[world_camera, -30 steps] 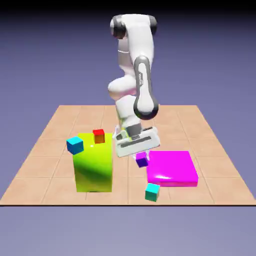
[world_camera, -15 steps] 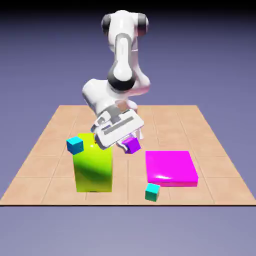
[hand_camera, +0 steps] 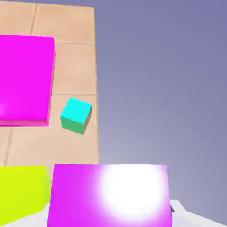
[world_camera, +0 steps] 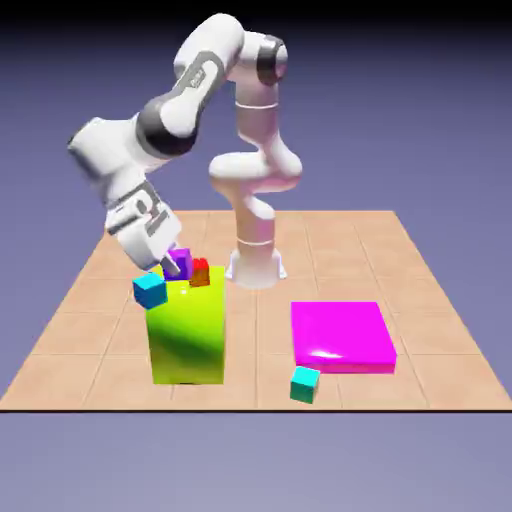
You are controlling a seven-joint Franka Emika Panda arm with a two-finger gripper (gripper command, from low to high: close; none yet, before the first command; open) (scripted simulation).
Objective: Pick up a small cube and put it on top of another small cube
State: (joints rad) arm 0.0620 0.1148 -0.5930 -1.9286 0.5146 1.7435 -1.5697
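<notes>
Exterior view: the white arm [world_camera: 185,110] is bending over toward the exterior view's left, its hand [world_camera: 143,230] tilting above the far end of the tall yellow-green block [world_camera: 188,340]. The jaws are clamping on the small purple cube [world_camera: 180,262], which is showing at the block's far end, between two other cubes. Whether it is touching the block or hanging just over it, I cannot tell.

The red cube [world_camera: 200,273] is sitting just beside it, on the exterior view's right, partly hiding behind a fingertip or the purple cube; I cannot tell which. The blue cube [world_camera: 150,291] is showing nearer the camera, overlapping the block's left edge.

Well apart, the flat magenta slab [world_camera: 343,335] is lying on the tiled worktop [world_camera: 255,345], with the teal cube [world_camera: 305,384] resting near its front edge.

Hand view: the purple cube is filling the bottom middle, glaring white on one side and mostly hiding the fingertips [hand_camera: 177,208].
</notes>
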